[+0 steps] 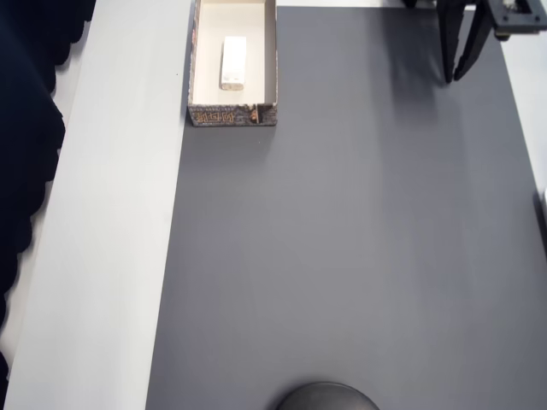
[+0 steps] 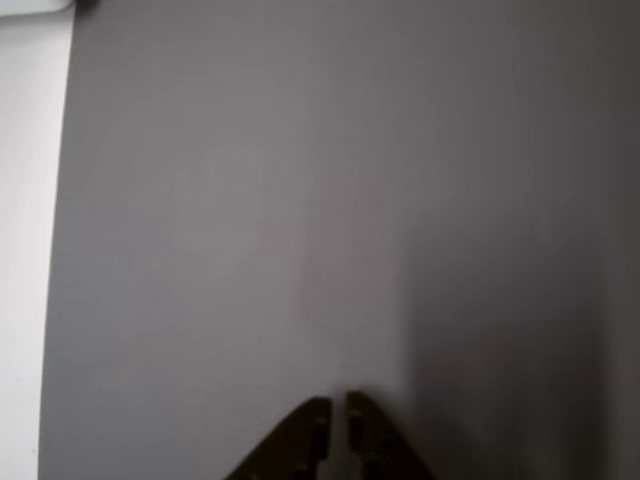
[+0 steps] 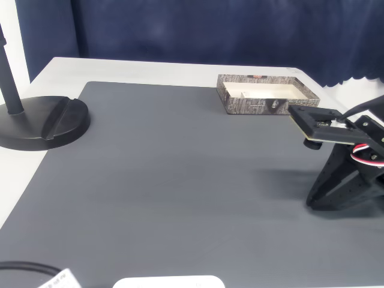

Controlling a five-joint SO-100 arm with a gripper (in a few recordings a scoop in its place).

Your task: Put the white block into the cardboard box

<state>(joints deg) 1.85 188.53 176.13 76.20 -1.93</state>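
Observation:
The white block (image 1: pixel 232 61) lies flat inside the cardboard box (image 1: pixel 232 114), lengthwise near the middle of its cream floor. The box sits at the top edge of the overhead view, on the grey mat's far left corner. In the fixed view the box (image 3: pixel 252 105) stands at the back right of the mat, and the block shows faintly inside it. My gripper (image 1: pixel 454 77) hovers far from the box at the top right of the overhead view, with nothing in it. Its dark fingertips (image 2: pixel 318 408) stand almost together over bare mat. The gripper (image 3: pixel 314 201) points down at the mat's right side.
A dark grey mat (image 1: pixel 359 239) covers most of the white table (image 1: pixel 111 213). A black round stand base (image 3: pixel 45 123) sits at the mat's left in the fixed view and shows at the bottom edge of the overhead view (image 1: pixel 327 398). A dark blue curtain (image 3: pixel 198 30) hangs behind.

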